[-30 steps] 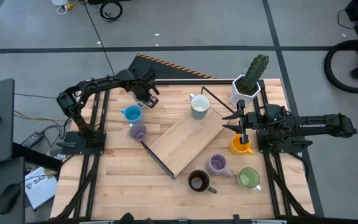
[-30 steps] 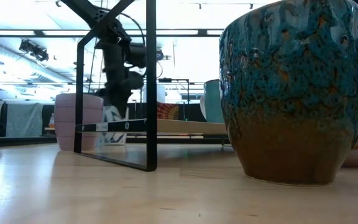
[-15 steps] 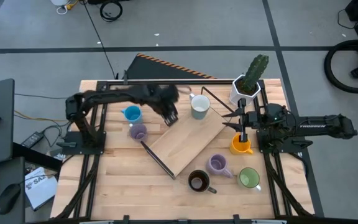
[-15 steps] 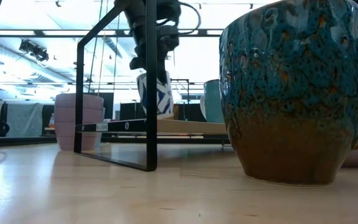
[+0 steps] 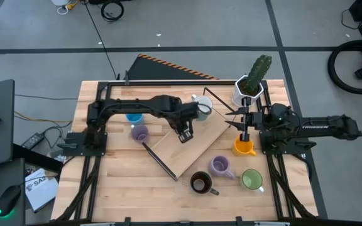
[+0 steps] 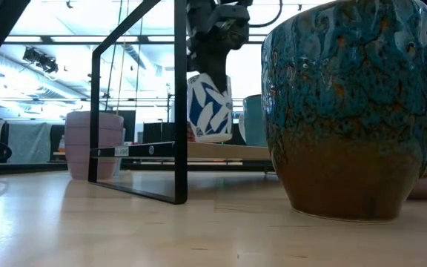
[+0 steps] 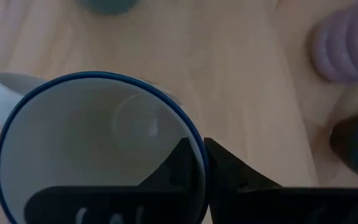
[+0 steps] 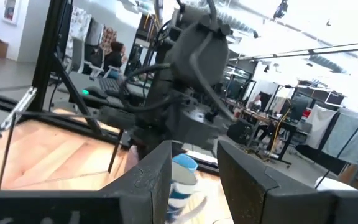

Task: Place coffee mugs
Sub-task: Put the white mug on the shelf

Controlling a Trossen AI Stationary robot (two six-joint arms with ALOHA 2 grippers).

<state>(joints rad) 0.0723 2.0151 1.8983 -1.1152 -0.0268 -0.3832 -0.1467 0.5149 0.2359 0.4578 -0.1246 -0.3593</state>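
The left tool [image 7: 194, 163] is pinching the rim of a white mug with blue leaves [image 6: 208, 107], carrying it above the sloping board [image 5: 193, 143]. Being glazed and breakable, it is probably slippery, so that rim pinch looks sensible. The right tool [image 5: 244, 120] is held level and part open, high above the table.

Mugs ring a sloping board at the centre of the counter [image 5: 105, 188].

The left gripper [image 5: 185, 132] hangs over the tilted pale wooden board [image 5: 190, 143], holding a white mug with blue leaf print [image 6: 208, 107] above it. The right gripper [image 5: 244, 136] hangs high above the table, right of the board; the white faceted cactus pot [image 5: 247, 91] stands behind it.
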